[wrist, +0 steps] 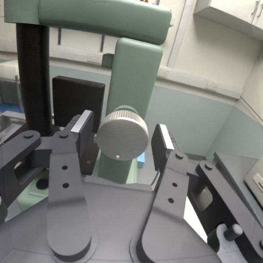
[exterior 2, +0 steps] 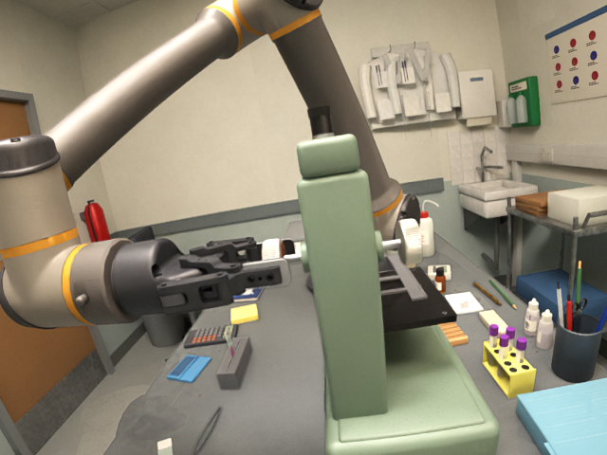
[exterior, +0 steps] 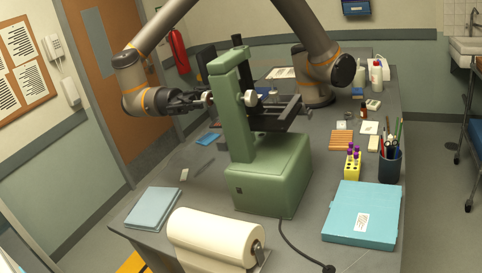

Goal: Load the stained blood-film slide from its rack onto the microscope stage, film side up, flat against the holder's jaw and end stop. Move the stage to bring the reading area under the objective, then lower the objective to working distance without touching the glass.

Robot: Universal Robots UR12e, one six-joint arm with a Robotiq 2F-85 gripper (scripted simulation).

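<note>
The green microscope (exterior: 252,145) stands in the middle of the bench, with its black stage (exterior: 277,113) jutting out from the column; I cannot make out a slide on the stage from here. A grey slide rack (exterior 2: 234,363) sits on the bench to the left of the base, with a pink-stained slide standing in it. A ribbed silver focus knob (wrist: 122,138) sticks out of the column's left side, and a matching knob (exterior: 251,97) sits on the right side. My gripper (wrist: 122,137) reaches in level from the left with the left knob between its fingers, open and holding nothing.
A dark pen cup (exterior: 389,165) and a yellow tube rack (exterior: 352,164) stand right of the microscope, with a light blue box (exterior: 362,214) in front. A paper roll (exterior: 214,238) sits at the near edge. Tweezers (exterior: 204,166), a calculator (exterior 2: 210,335) and a blue pad (exterior: 207,138) lie left.
</note>
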